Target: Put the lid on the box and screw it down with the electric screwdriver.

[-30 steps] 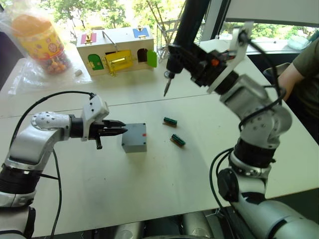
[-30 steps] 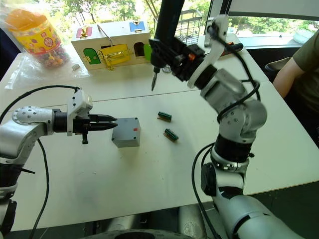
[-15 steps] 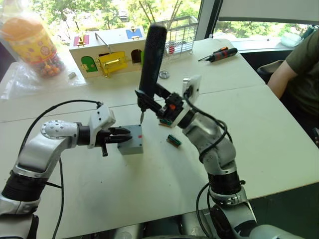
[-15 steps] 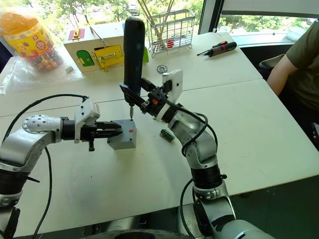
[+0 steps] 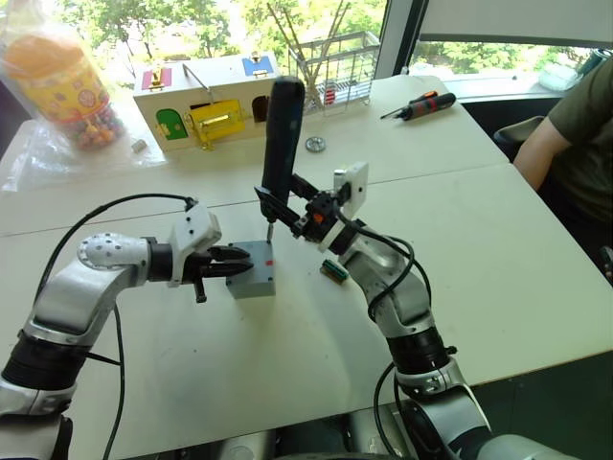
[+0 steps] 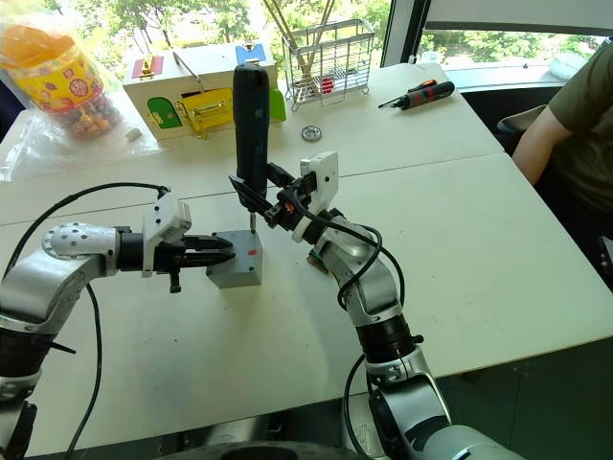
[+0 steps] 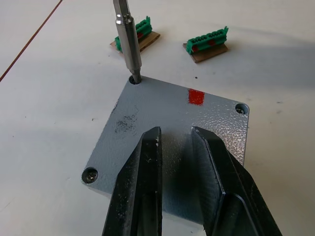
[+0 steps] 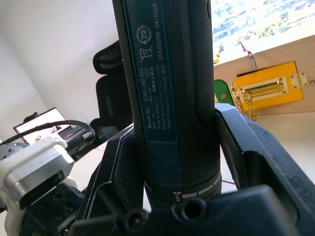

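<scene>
Head views: right end effector (image 6: 257, 196) grips electric screwdriver (image 6: 251, 120) upright, long axis vertical, over box (image 6: 237, 271) on worktop (image 6: 498, 230). Left wrist view: bit sits in lid (image 7: 172, 147) corner hole; left end effector (image 7: 174, 140) parted, pressing lid.

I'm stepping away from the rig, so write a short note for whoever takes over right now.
Left tool: open, over the lid, which sits on the box.
Right tool: shut on the electric screwdriver, upright, bit in the lid's far corner hole.
Done: lid placed.
Left: drive this corner; two other corners show screw heads, so check them. Fourth corner is hidden.
</scene>
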Motion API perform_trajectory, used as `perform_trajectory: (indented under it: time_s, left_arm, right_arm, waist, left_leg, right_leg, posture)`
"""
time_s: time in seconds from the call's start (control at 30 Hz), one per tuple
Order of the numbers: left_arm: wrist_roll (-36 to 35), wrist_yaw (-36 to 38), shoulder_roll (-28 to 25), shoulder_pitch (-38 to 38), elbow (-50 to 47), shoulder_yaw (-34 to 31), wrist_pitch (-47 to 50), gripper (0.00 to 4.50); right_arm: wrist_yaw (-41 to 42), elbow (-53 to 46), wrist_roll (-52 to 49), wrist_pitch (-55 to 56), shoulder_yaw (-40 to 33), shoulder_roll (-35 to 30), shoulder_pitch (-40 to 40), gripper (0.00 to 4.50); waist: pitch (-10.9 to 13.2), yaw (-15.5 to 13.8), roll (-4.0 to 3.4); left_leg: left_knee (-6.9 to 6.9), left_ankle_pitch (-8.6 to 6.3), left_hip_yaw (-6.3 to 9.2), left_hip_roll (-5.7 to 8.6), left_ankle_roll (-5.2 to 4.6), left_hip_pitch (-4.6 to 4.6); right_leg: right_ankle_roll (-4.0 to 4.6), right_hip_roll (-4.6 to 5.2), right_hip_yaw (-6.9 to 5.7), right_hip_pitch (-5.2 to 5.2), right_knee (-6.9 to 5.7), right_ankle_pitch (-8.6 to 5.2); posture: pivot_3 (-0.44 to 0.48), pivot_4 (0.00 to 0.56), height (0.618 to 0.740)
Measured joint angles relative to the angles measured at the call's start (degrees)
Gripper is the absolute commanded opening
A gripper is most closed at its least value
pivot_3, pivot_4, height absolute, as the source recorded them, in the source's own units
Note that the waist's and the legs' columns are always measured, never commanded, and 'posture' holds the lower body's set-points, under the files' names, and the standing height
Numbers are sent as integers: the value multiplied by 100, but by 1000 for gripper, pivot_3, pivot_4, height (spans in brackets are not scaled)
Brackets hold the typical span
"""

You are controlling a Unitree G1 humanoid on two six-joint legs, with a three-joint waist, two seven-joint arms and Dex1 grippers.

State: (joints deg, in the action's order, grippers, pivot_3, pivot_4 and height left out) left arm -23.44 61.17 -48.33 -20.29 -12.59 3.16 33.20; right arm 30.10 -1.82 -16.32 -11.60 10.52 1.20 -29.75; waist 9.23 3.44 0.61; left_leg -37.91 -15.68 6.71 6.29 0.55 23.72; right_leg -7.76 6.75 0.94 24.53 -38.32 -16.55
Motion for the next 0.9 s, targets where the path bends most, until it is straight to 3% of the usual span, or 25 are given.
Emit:
perform_trajectory:
  time_s: [0.43,0.57,0.9]
  left_arm:
    - [66,-37,1,110,-8,8,-31,923]
    - [148,-44,10,160,-3,46,-54,923]
    - [198,-135,113,203,21,75,-105,923]
  right_arm:
    - [-1,99,765,435,609,-59,5,1896]
    - [2,137,939,437,733,-77,41,1896]
    - [4,234,1017,441,734,-103,74,1896]
  waist:
    - [-42,35,-19]
    - [-79,36,-20]
    - [-128,21,-19]
  left_leg:
    - [29,-1,-4,-1,0,-50]
    - [81,-2,-10,-2,-1,-135]
    - [82,-7,-8,-4,-7,-150]
  right_leg:
    - [0,0,7,-24,2,0]
    - [1,0,15,-82,22,-1]
    - [1,-3,17,-105,28,-2]
  posture:
    - [0,150,740]
    - [0,150,740]
    - [0,150,740]
